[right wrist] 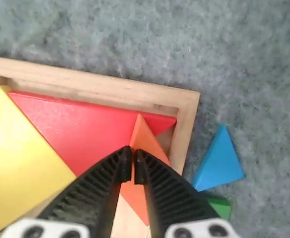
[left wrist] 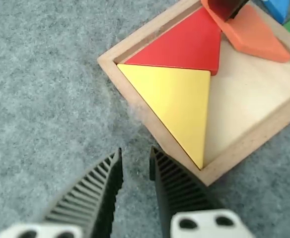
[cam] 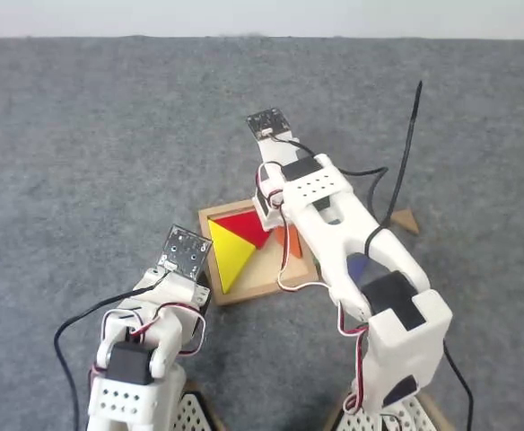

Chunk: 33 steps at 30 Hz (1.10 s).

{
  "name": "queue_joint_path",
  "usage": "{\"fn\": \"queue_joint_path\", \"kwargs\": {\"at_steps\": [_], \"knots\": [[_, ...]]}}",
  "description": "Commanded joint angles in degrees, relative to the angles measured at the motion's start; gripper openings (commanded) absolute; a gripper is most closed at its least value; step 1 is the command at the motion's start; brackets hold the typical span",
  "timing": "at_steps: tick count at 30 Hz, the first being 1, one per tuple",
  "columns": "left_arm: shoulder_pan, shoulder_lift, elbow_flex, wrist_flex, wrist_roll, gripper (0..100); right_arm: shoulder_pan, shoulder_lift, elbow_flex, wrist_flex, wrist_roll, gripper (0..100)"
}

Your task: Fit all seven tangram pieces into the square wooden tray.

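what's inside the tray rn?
Inside the tray: yellow triangle and red triangle lying flat, edge to edge, plus an orange piece whose tip appears to lap the red triangle. The right gripper covers part of the orange piece.

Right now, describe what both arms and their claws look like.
The left arm and right arm have white plastic shells, black motor blocks and looped red, black and white wires. The left claw and right claw have black ribbed fingers on white bases.
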Motion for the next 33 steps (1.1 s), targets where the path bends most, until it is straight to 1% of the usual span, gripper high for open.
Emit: {"fn": "queue_joint_path", "kwargs": {"at_steps": [1, 33], "knots": [[0.0, 0.1, -0.4, 0.3, 0.8, 9, 1.5, -3.9, -0.4, -0.6, 1.0, 0.6], [0.0, 0.1, -0.4, 0.3, 0.8, 9, 2.1, -4.5, 7.1, 0.1, 0.6, 0.6]]}}
